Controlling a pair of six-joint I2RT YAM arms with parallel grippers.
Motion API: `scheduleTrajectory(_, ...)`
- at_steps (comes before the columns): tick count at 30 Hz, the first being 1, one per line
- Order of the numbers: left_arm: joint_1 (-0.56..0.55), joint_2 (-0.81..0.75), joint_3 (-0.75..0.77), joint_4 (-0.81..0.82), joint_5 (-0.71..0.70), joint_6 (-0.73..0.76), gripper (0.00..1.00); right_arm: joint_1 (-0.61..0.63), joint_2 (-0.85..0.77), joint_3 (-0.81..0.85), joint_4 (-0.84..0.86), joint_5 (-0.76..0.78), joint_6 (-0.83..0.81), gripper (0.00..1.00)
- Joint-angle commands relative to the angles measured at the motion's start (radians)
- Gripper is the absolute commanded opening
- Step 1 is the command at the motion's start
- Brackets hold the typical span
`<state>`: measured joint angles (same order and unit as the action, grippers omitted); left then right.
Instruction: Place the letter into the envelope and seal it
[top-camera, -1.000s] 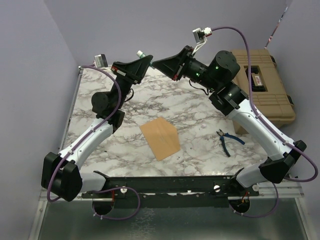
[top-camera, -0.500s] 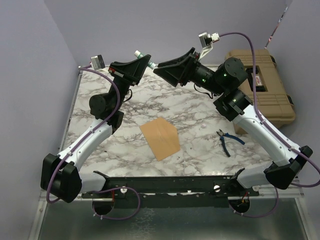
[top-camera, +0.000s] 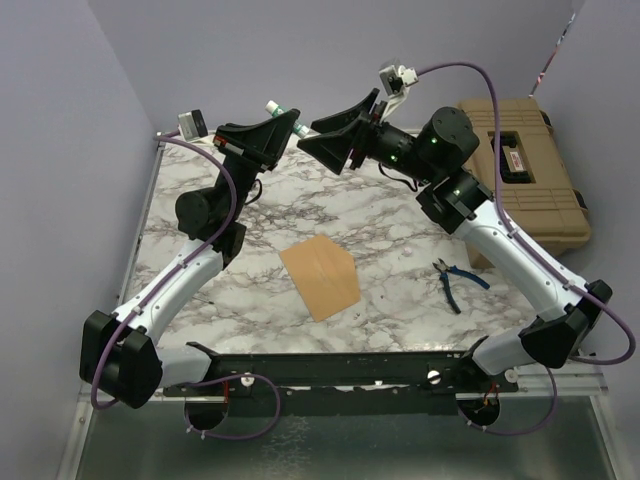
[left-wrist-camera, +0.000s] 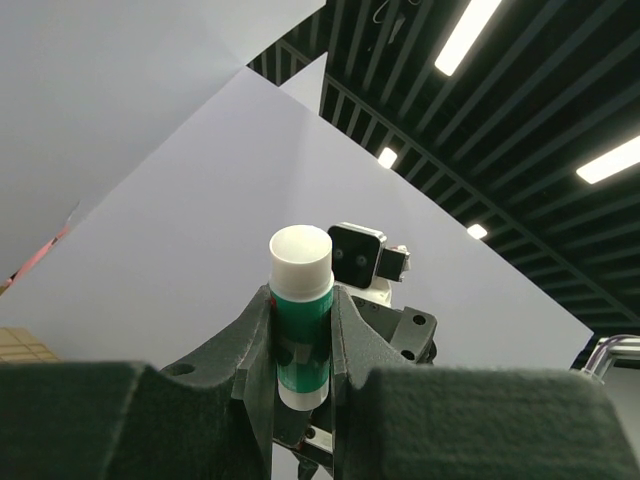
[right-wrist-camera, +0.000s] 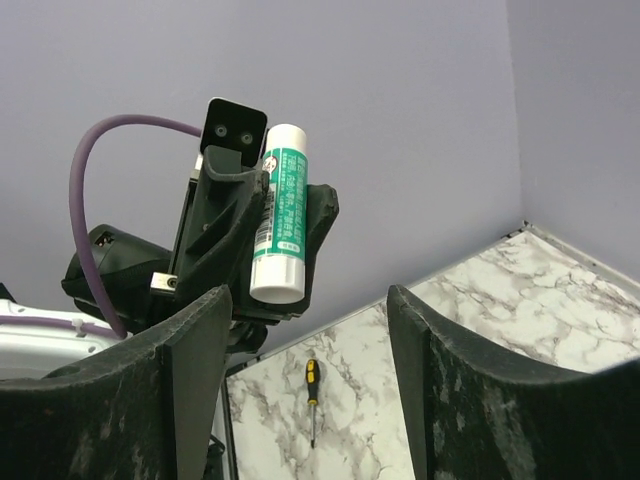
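Observation:
The envelope (top-camera: 320, 276), flat and orange-brown, lies on the marble table (top-camera: 400, 225) in the top view. The letter is not in view. High over the table's far side my left gripper (top-camera: 284, 126) (left-wrist-camera: 302, 345) is shut on a green glue stick (top-camera: 279, 108) (left-wrist-camera: 301, 310) with a white cap, held at a slant. My right gripper (top-camera: 318, 136) (right-wrist-camera: 310, 300) faces it from the right, jaws wide open and nothing between them. In the right wrist view the glue stick (right-wrist-camera: 281, 215) hangs just beyond my left fingertip (right-wrist-camera: 205, 310).
Blue-handled pliers (top-camera: 452, 279) lie on the table to the right of the envelope. A tan tool case (top-camera: 522, 170) stands on the table at its far right. A yellow-and-black screwdriver (right-wrist-camera: 312, 394) lies near the table's far left edge. Purple walls close in at the back and left.
My right gripper went from shut to wide open, pulled a little to the right, then came back toward the glue stick. The left gripper kept its grip and barely moved.

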<state>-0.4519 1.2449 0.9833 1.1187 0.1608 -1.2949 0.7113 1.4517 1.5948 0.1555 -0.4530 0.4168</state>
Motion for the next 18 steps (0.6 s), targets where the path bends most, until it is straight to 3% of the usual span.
scheduleTrajectory(1,-0.003,-0.016,0.005,0.026,0.021,-0.011,0.00,-0.006,0.025,0.058,0.024,-0.048,0.017,0.65)
scheduleTrajectory(6,-0.002,-0.022,0.005,0.024,0.023,-0.014,0.00,-0.007,0.041,0.056,0.087,-0.032,0.105,0.45)
scheduleTrajectory(11,-0.003,-0.027,0.014,0.024,0.023,-0.007,0.00,-0.007,0.090,0.104,0.078,-0.061,0.227,0.18)
scheduleTrajectory(15,-0.002,-0.051,0.027,0.033,0.049,0.060,0.00,-0.034,0.117,0.109,0.136,-0.116,0.505,0.04)
scheduleTrajectory(18,-0.002,-0.076,0.025,0.042,0.071,0.137,0.00,-0.071,0.129,0.069,0.201,-0.116,0.777,0.00)
